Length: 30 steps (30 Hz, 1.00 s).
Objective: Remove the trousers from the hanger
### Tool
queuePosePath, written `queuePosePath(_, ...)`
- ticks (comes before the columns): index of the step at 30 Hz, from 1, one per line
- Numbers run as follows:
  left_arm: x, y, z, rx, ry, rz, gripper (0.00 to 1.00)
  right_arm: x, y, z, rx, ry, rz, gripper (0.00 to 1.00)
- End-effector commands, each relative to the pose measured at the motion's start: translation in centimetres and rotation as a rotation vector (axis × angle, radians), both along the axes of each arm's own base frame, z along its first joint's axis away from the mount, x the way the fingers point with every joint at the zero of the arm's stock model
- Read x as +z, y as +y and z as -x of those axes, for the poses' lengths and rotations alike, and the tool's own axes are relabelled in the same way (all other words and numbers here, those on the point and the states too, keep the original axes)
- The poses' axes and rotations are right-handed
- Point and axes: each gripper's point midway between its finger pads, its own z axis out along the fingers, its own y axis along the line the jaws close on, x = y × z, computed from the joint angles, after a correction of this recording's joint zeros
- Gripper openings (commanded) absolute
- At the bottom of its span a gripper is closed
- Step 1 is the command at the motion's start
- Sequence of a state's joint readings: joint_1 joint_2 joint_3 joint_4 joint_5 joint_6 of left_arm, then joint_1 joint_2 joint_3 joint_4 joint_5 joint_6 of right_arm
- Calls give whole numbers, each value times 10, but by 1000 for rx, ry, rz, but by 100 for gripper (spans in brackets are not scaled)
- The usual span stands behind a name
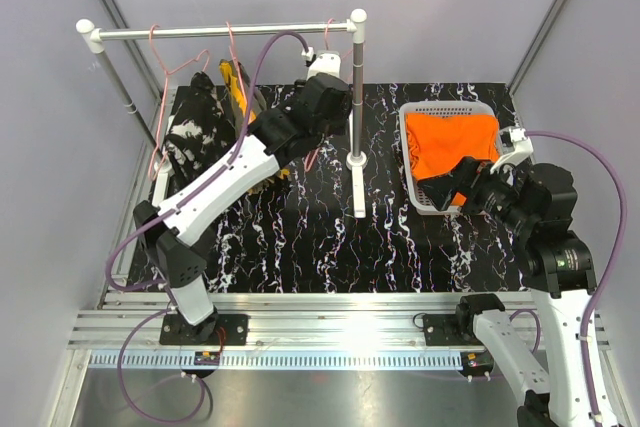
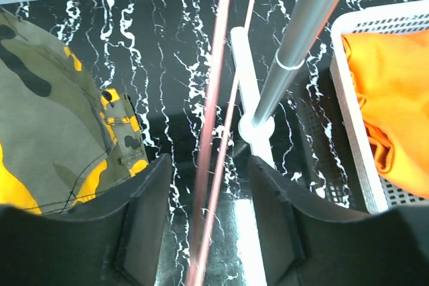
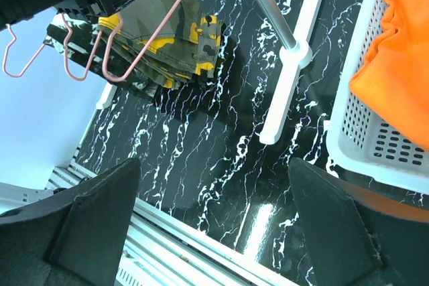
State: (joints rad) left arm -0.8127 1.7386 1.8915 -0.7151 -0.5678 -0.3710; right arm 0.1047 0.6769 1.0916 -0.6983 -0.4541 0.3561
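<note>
The plain orange trousers [image 1: 455,145] lie in the white basket [image 1: 409,152]; they also show in the left wrist view [image 2: 392,92] and the right wrist view [image 3: 402,58]. The camouflage trousers [image 2: 50,125] hang at the rack's left part, partly behind my left arm [image 1: 238,87]. The black speckled trousers [image 1: 192,132] hang further left. My left gripper [image 2: 208,185] is open, with the thin wires of an empty pink hanger [image 2: 213,132] between its fingers. My right gripper [image 3: 214,185] is open and empty above the table, beside the basket [image 1: 462,187].
The rack's rail [image 1: 220,33] spans the back, with its right pole [image 1: 357,97] on a white foot [image 1: 357,187] mid-table. Two more pink hangers [image 3: 40,48] hang at the left. The metal frame [image 1: 330,312] edges the near side.
</note>
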Motion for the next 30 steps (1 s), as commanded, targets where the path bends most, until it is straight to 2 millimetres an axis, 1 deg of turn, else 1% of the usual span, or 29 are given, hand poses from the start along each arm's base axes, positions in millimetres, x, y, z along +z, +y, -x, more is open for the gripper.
queuePosePath(1, 43, 3, 9, -26, -69, 105, 59, 10, -2, 1, -5, -36, 20, 99)
queuePosePath(2, 54, 8, 14, -25, -84, 124, 64, 10, -3, 2, -9, -39, 23, 99)
queuePosePath(3, 56, 10, 17, -26, -85, 130, 69, 10, -4, 2, -15, -40, 26, 99)
queuePosePath(4, 61, 14, 21, -27, -92, 139, 80, 10, -8, 0, -38, -42, 33, 100)
queuePosePath(6, 74, 25, 32, -29, -115, 165, 87, 11, -14, -2, -79, -48, 35, 99)
queuePosePath(7, 78, 28, 36, -30, -120, 171, 90, 9, -22, -7, -137, -44, 44, 99)
queuePosePath(8, 90, 36, 44, -32, -142, 194, 99, 9, -26, -7, -165, -36, 39, 100)
queuePosePath(9, 88, 39, 47, -34, -138, 189, 99, 9, -28, -8, -180, -39, 44, 99)
queuePosePath(11, 94, 49, 54, -26, -150, 196, 99, 6, -29, -9, -180, -32, 50, 100)
queuePosePath(12, 96, 57, 59, -17, -158, 196, 99, 7, -27, -9, -169, -32, 45, 99)
queuePosePath(14, 99, 69, 64, 11, -169, 190, 99, 7, -17, -5, -109, -32, 26, 100)
queuePosePath(16, 96, 87, 69, 65, -170, 168, 99, 7, -8, -2, -56, -32, 5, 99)
queuePosePath(18, 90, 101, 71, 110, -155, 141, 99, 6, -5, -1, -41, -34, -10, 99)
queuePosePath(20, 83, 110, 71, 143, -138, 122, 99, 8, -3, 0, -32, -40, -20, 99)
queuePosePath(21, 77, 119, 70, 173, -119, 108, 99, 8, -3, 0, -33, -41, -20, 100)
queuePosePath(23, 63, 129, 65, 210, -87, 99, 99, 8, -3, 1, -31, -38, -23, 99)
queuePosePath(25, 49, 133, 63, 217, -54, 91, 99, 8, -1, 2, -23, -37, -29, 99)
queuePosePath(26, 44, 139, 60, 234, -47, 90, 99, 9, 0, 3, -19, -39, -32, 99)
queuePosePath(27, 41, 138, 57, 232, -39, 98, 99, 9, 0, 3, -15, -39, -33, 99)
queuePosePath(28, 36, 140, 54, 235, -31, 97, 98, 9, 1, 3, -9, -37, -37, 99)
queuePosePath(29, 27, 144, 49, 247, -14, 91, 97, 9, 2, 3, -8, -36, -39, 99)
queuePosePath(30, 25, 142, 46, 237, -11, 102, 95, 8, 2, 4, -7, -36, -39, 99)
